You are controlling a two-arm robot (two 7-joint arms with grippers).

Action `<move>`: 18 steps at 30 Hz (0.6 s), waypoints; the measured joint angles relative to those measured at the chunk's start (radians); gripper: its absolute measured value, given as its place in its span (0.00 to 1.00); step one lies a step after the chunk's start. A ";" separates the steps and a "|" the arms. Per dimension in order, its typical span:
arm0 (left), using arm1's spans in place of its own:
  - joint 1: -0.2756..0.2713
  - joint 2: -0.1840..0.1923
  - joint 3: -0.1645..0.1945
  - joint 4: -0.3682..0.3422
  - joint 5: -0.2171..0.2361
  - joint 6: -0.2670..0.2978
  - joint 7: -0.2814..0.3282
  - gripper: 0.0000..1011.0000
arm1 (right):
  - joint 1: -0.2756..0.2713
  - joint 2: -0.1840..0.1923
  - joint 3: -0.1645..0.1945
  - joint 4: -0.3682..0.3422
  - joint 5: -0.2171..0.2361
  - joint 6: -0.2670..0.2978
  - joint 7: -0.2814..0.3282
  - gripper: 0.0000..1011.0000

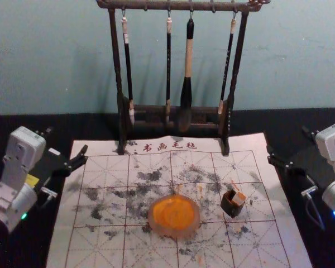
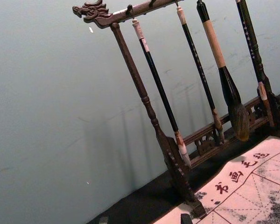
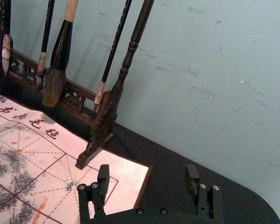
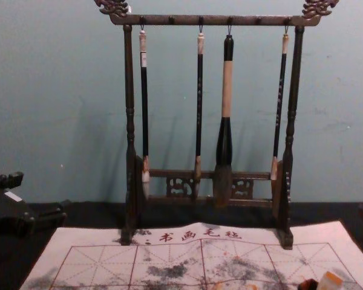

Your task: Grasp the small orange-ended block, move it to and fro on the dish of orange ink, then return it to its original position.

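Here, one block (image 1: pixel 239 198) (orange-ended), one dish (image 1: pixel 175 216) — between left hand (image 1: pixel 67 140), right hand (image 1: pixel 287 139).

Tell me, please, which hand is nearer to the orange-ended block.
Right: the right hand is right of the block, the left hand farther off to its left, past the ink dish.

Calligraphy work area; type of building not determinable. Indicated by: one dark carved rack (image 4: pixel 181 20), hung with four brushes (image 4: pixel 227 90); one grid-printed sheet (image 1: pixel 100 248), headed with characters and smudged with black and orange; one dish (image 1: pixel 154 224), filled with orange ink (image 1: pixel 174 214); one black table (image 1: pixel 318 245), backed by a scuffed wall (image 4: pixel 48 90).
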 joint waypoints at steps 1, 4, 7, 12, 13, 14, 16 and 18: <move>0.000 0.000 0.000 0.000 0.000 0.000 0.000 0.99 | 0.000 0.000 0.000 0.000 0.000 0.000 0.000 0.99; 0.000 0.000 0.000 0.000 0.000 0.000 0.000 0.99 | 0.000 0.000 0.000 0.000 0.000 0.000 0.000 0.99; 0.000 0.000 0.000 0.000 0.000 0.000 0.000 0.99 | 0.001 0.001 0.000 0.000 0.001 -0.001 0.000 0.99; 0.000 0.000 0.000 0.000 0.000 0.000 0.000 0.99 | 0.001 0.001 0.000 0.000 0.001 -0.001 0.000 0.99; 0.000 0.000 0.000 0.000 0.000 0.000 0.000 0.99 | 0.001 0.001 0.000 0.000 0.001 -0.001 0.000 0.99; 0.000 0.000 0.000 0.000 0.000 0.000 0.000 0.99 | 0.001 0.001 0.000 0.000 0.001 -0.001 0.000 0.99; 0.000 0.000 0.000 0.000 0.000 0.000 0.000 0.99 | 0.001 0.001 0.000 0.000 0.001 -0.001 0.000 0.99; 0.000 0.000 0.000 0.000 0.000 0.000 0.000 0.99 | 0.001 0.001 0.000 0.000 0.001 -0.001 0.000 0.99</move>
